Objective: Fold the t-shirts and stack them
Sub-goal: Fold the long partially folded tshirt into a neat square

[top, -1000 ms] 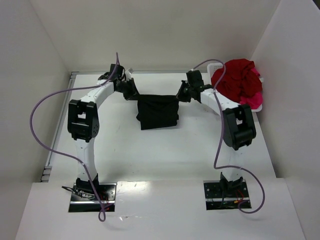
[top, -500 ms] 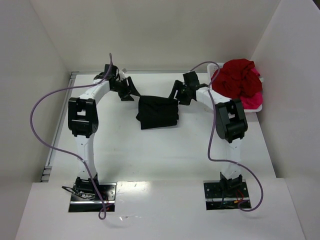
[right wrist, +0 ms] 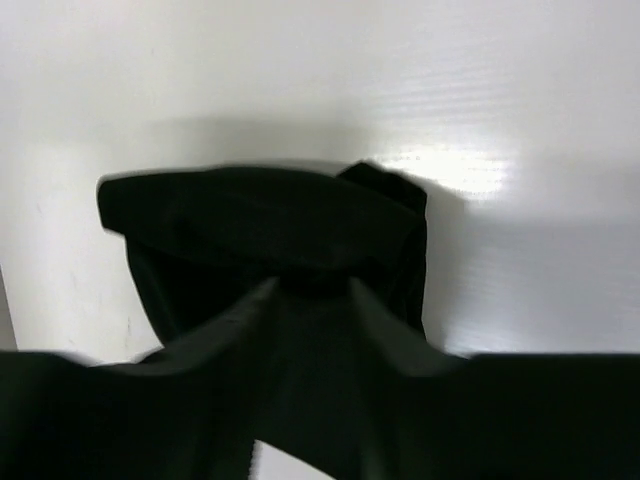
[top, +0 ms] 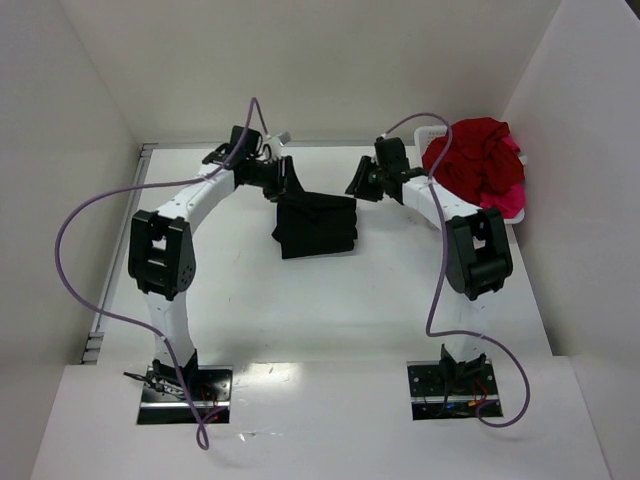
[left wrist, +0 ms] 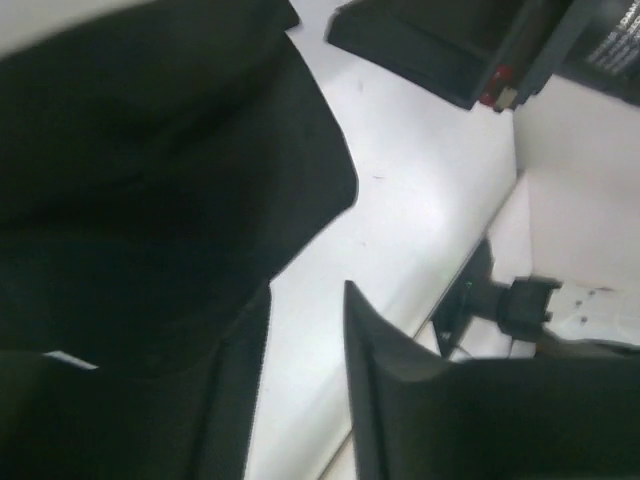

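Observation:
A black t-shirt (top: 315, 226) lies folded into a rough square on the white table, towards the back. My left gripper (top: 286, 181) hovers at its far left corner. In the left wrist view the left gripper (left wrist: 306, 290) is open, with bare table between the fingers and the black cloth (left wrist: 150, 180) off to the left. My right gripper (top: 359, 184) is at the shirt's far right corner. In the right wrist view the right gripper (right wrist: 311, 284) has its jaws apart, pointing at the bunched black shirt (right wrist: 260, 220). Dark red t-shirts (top: 478, 155) and a pink one (top: 510, 203) sit heaped at the back right.
The red and pink heap fills a white basket (top: 432, 133) against the right wall. White walls close in the table at left, back and right. Purple cables loop from both arms. Part of the right arm (left wrist: 450, 40) shows at the top of the left wrist view.
Both grippers were shut on the black shirt's far corners and have opened and let go. The left gripper has shifted right, up to the shirt's corner; the right has barely moved.

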